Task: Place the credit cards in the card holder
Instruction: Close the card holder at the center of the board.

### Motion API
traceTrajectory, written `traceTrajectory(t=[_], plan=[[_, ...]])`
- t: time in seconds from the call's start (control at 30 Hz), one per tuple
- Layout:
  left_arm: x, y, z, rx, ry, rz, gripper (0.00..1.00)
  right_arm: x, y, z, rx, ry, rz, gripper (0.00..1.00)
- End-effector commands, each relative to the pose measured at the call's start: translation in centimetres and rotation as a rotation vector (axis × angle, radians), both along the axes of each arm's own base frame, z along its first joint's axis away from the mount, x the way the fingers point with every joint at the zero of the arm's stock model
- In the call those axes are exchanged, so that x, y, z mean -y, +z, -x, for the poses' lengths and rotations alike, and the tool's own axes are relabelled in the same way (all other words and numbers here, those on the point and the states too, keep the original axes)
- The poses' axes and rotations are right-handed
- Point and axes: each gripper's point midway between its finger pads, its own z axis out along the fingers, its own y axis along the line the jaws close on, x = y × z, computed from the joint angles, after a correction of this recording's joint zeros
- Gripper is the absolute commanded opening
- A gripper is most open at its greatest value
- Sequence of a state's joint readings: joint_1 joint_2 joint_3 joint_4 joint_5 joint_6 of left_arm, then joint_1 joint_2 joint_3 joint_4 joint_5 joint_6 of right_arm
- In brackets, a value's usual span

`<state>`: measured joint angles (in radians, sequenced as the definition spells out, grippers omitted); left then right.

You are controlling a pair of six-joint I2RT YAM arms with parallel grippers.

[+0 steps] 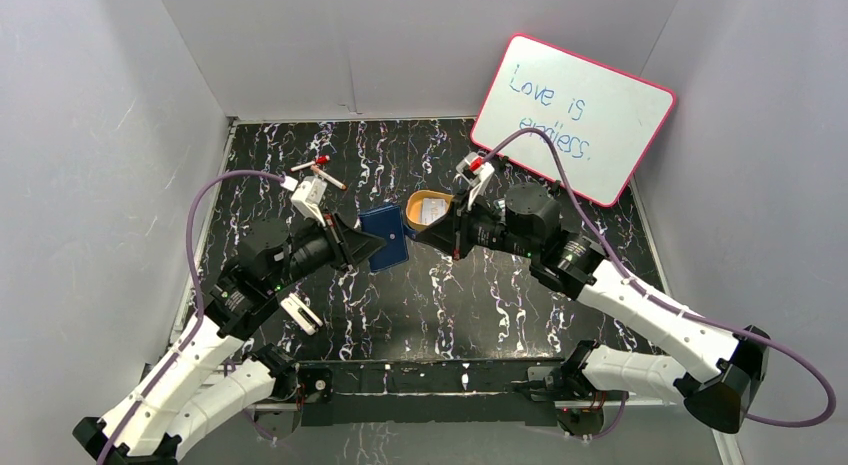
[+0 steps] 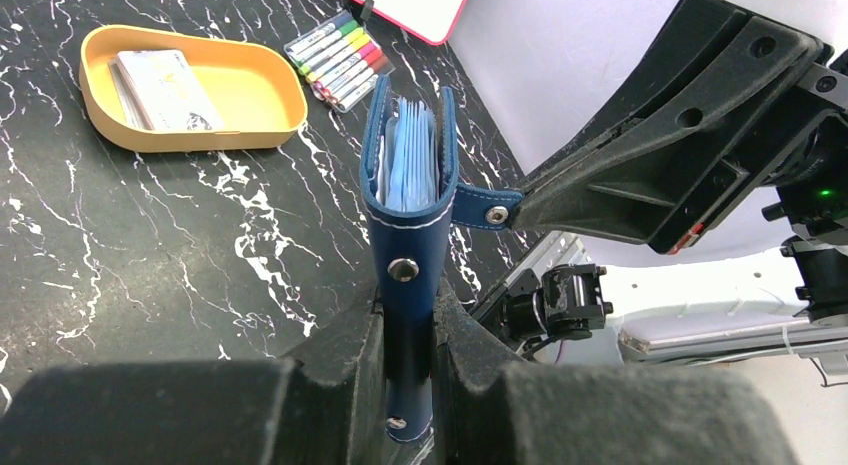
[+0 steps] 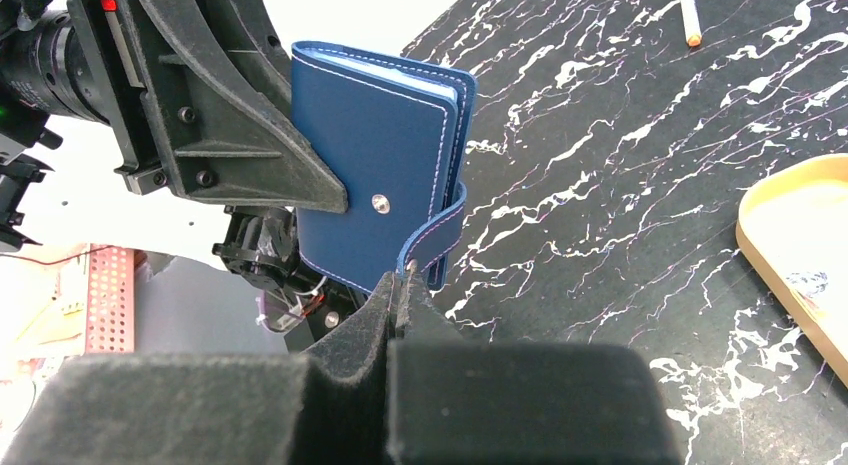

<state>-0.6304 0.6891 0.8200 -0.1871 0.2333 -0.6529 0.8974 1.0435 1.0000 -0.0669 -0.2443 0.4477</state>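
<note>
The navy card holder (image 1: 385, 237) is held upright above the table between the two arms. My left gripper (image 2: 408, 320) is shut on its spine edge; the case (image 2: 408, 215) stands folded with pale sleeves showing at its top. My right gripper (image 3: 398, 285) is shut on the holder's snap tab (image 3: 432, 240), unfastened from the stud on the case (image 3: 375, 185). The credit cards (image 2: 165, 87) lie stacked in the orange tray (image 2: 240, 135), far left in the left wrist view. In the top view the right gripper (image 1: 425, 232) partly hides the tray (image 1: 428, 200).
A set of coloured markers (image 2: 340, 55) lies beyond the tray. A pink-framed whiteboard (image 1: 573, 118) leans at the back right. A red-capped pen (image 1: 320, 168) lies at the back left, and a white pen (image 3: 688, 13) on the black marbled table (image 1: 440, 295).
</note>
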Motion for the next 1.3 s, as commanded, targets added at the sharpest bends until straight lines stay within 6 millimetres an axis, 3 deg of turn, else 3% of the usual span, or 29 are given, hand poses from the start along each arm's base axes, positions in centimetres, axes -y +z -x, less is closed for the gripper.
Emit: traceTrajectory(t=[0.0, 0.9, 1.27], plan=[[-0.1, 2.9, -0.8, 0.066, 0.034, 0.045, 0.0, -0.8, 3.9, -0.1, 0.071, 0.029, -0.09, 0.0], [0.9, 2.0, -1.8, 0.041, 0.023, 0.043, 0.0, -2.7, 1.8, -1.7, 0.007, 0.002, -0.076, 0.0], [1.0, 1.8, -1.8, 0.043, 0.013, 0.033, 0.0, -3.0, 1.8, -2.0, 0.004, 0.0, -0.079, 0.0]])
